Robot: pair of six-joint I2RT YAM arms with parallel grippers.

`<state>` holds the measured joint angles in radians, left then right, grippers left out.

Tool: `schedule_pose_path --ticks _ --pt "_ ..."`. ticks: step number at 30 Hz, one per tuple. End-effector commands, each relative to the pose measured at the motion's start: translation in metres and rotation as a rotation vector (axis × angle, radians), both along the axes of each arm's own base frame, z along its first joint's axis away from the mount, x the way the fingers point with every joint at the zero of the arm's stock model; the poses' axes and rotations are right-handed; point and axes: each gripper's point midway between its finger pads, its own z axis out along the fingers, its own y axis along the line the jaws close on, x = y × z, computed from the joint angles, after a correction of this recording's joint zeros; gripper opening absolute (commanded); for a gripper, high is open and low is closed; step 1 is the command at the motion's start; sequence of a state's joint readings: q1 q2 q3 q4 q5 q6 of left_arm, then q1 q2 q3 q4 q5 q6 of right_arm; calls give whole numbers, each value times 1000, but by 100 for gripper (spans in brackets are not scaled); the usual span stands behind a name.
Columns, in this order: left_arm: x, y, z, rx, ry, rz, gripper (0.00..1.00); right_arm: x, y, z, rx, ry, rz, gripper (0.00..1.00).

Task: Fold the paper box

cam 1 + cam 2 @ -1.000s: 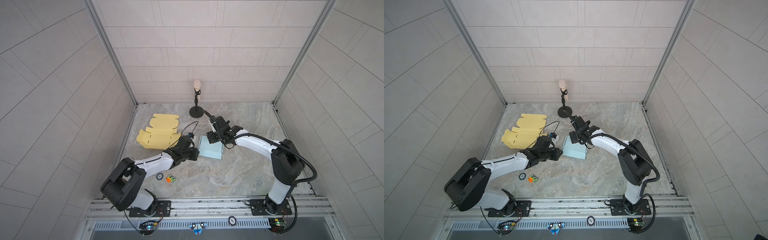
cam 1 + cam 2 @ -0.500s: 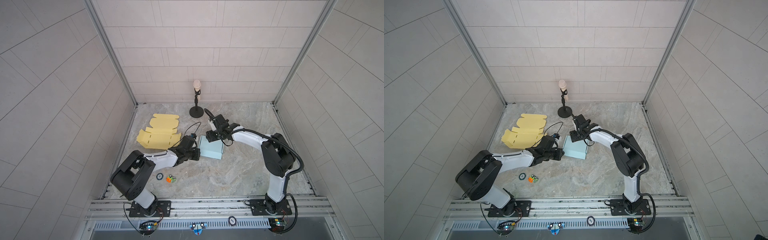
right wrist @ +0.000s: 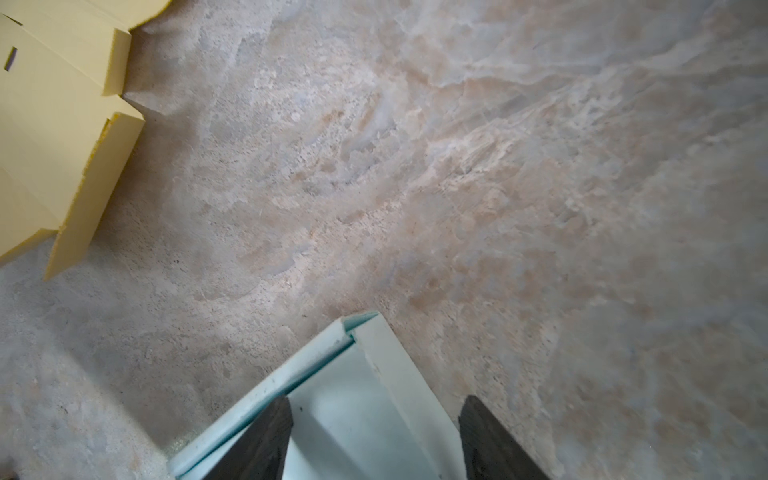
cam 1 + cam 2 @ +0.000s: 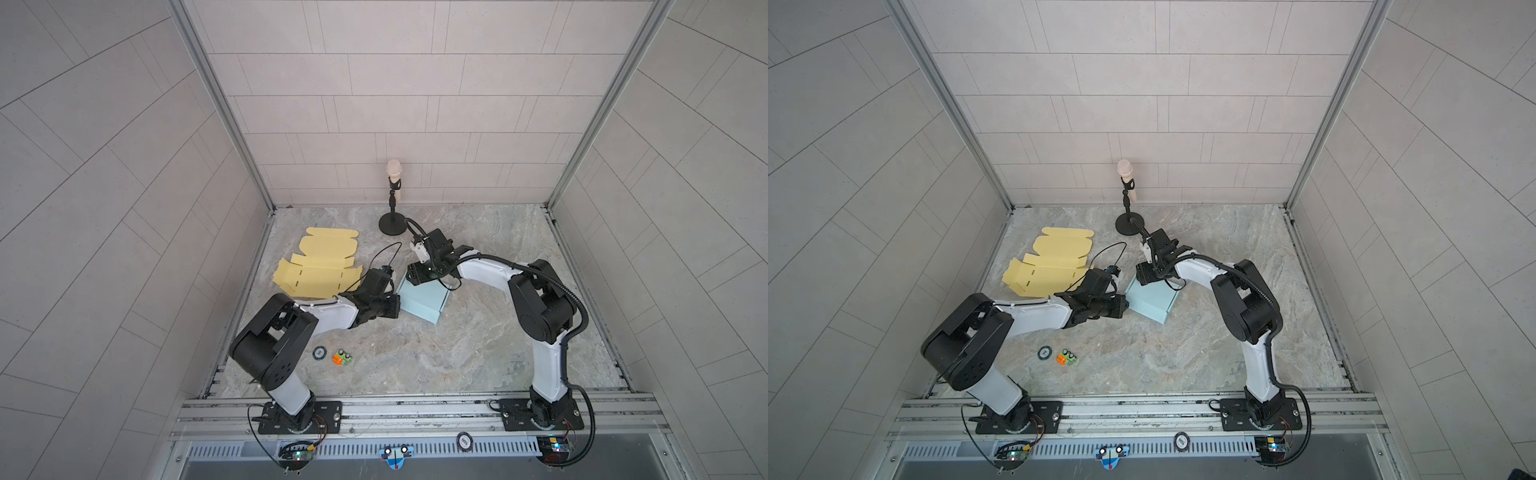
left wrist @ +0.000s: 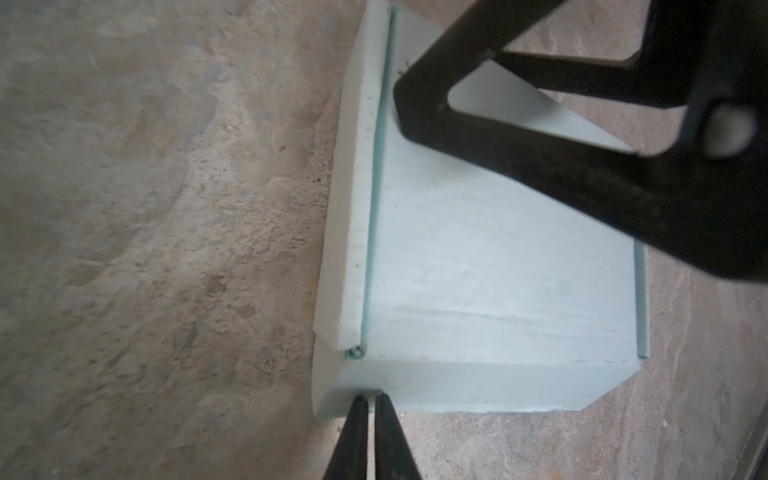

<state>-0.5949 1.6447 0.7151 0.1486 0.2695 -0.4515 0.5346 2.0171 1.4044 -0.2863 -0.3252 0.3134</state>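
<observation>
Microphone on a black stand [image 4: 393, 195] [image 4: 1128, 191] standing upright at the middle of the marbled surface's [image 4: 457, 353] far edge. Flat yellow cardboard blank [image 4: 320, 270] [image 4: 1050, 270] [image 3: 50, 145] lying toward the far-left corner. Small round dark disc [image 4: 319, 353] [image 4: 1044, 353] and orange-and-green object [image 4: 342, 357] [image 4: 1067, 357] sitting just beside each other, apart, toward the front-left corner.

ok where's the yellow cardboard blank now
In both top views the yellow cardboard blank lies flat on the left, beyond the left gripper and left of the light blue box.

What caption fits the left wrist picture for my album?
Left gripper, jaws nearly shut, touches the side of the pale blue paper box.
</observation>
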Motion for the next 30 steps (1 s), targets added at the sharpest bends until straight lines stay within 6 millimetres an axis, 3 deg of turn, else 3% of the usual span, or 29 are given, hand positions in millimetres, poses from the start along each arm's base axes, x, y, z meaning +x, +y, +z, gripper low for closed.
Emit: schedule_pose_path --ticks 1,20,24,30 --pt "15 0 0 5 -27 15 10 -25 12 -27 16 108 89 65" --pt "32 -4 0 23 -41 32 10 -55 32 -42 27 165 181 60" --pt "27 0 7 12 -62 41 12 -49 20 -36 -11 136 133 62" --pt "8 9 16 6 -73 30 16 -31 -4 -9 -47 54 26 67"
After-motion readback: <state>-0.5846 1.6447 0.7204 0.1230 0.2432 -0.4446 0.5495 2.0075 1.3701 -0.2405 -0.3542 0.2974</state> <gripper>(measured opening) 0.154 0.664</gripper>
